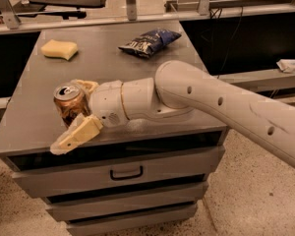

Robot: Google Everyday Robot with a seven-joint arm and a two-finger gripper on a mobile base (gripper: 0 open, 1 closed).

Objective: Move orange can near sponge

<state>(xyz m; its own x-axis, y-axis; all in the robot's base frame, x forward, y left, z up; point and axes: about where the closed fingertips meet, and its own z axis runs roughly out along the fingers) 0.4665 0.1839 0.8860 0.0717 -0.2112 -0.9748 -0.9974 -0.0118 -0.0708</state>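
Note:
The orange can (69, 101) stands upright near the front left of the grey cabinet top (113, 68). My gripper (67, 116) reaches in from the right and straddles the can. One cream finger (77, 134) lies in front of the can and the other finger (86, 86) is behind it. The jaws are open, with a gap showing between the front finger and the can. The pale yellow sponge (60, 49) lies at the back left corner of the top, well behind the can.
A dark blue chip bag (149, 41) lies at the back right of the top. My thick white arm (221, 107) crosses the right side. Drawers (126, 172) are below the front edge. Dark shelving runs behind.

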